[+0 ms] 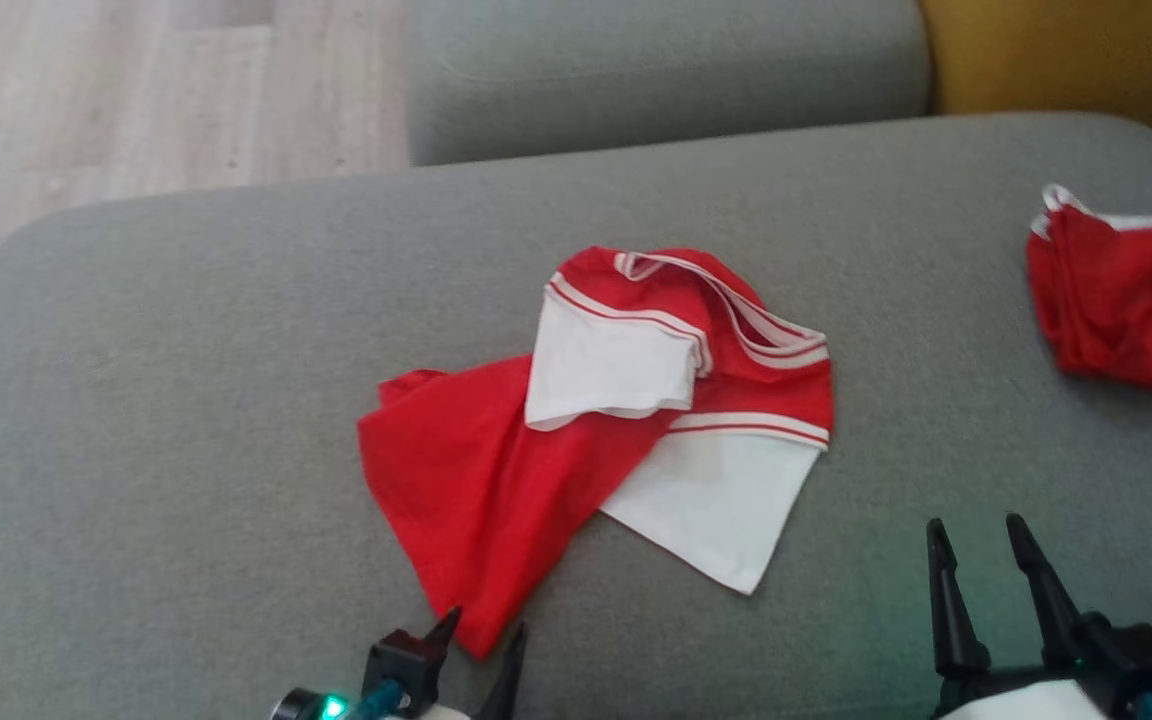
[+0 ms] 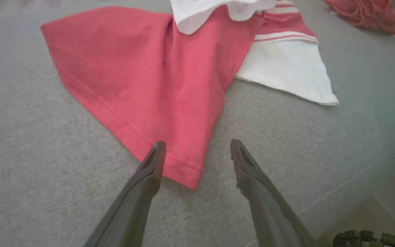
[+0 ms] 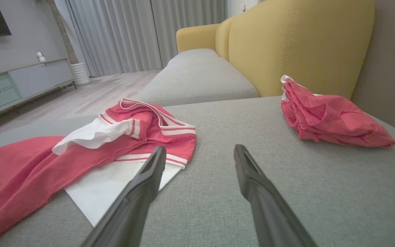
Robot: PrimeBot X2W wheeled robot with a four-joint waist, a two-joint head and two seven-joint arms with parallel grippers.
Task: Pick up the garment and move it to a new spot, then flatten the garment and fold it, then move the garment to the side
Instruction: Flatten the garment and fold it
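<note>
While it lies in the middle of the flat grey woven sofa cushion [image 1: 186, 350], the soft red and white cloth shirt [image 1: 496, 480] is bunched up and not smooth. Its long way runs on a slant in the head view, from a pointy red corner near the robot up to the stripy neck part further away and to the right. One white sleeve is folded over the top. The other white sleeve lies flat and points back toward the robot's right side. The red part has a stitched hem along its edge.

The left gripper [image 1: 486, 622] has its two long dark fingers spread wide, and the pointy red corner sits between them. I cannot tell if they touch it. The right gripper [image 1: 976, 523] is spread wide too, over bare cushion just beside the flat white sleeve.

Well apart, on the right, sits a crumpled red cloth bundle with a white edge [image 1: 1121, 300], near the smooth yellow sofa back [image 3: 286, 44].
</note>
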